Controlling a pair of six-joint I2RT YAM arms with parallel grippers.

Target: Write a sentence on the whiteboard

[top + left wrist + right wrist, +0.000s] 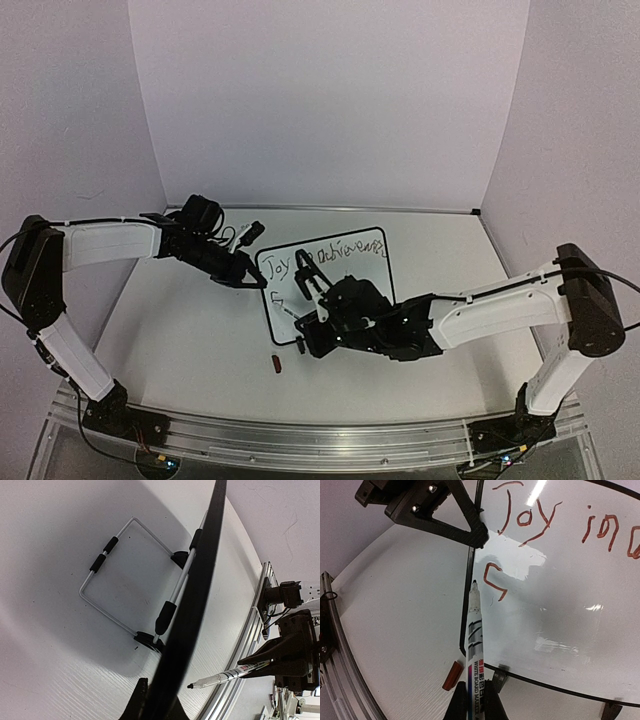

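The whiteboard (365, 268) stands tilted at the table's middle, with red writing "Joy in..." along its top and one red curl (495, 582) below. My left gripper (258, 282) is shut on its black left frame edge (200, 580); it also shows in the right wrist view (445, 510). My right gripper (475, 705) is shut on an uncapped whiteboard marker (475, 635). The marker's tip is at the board's left edge, just left of the red curl. The left wrist view shows the marker (225, 676) and the right gripper (280, 660).
The marker's red cap (277, 364) lies on the table in front of the board's lower left corner, also in the right wrist view (452, 675). A wire stand (125, 580) props the board from behind. Black clip feet (500, 677) sit on its lower edge. Purple walls enclose the table.
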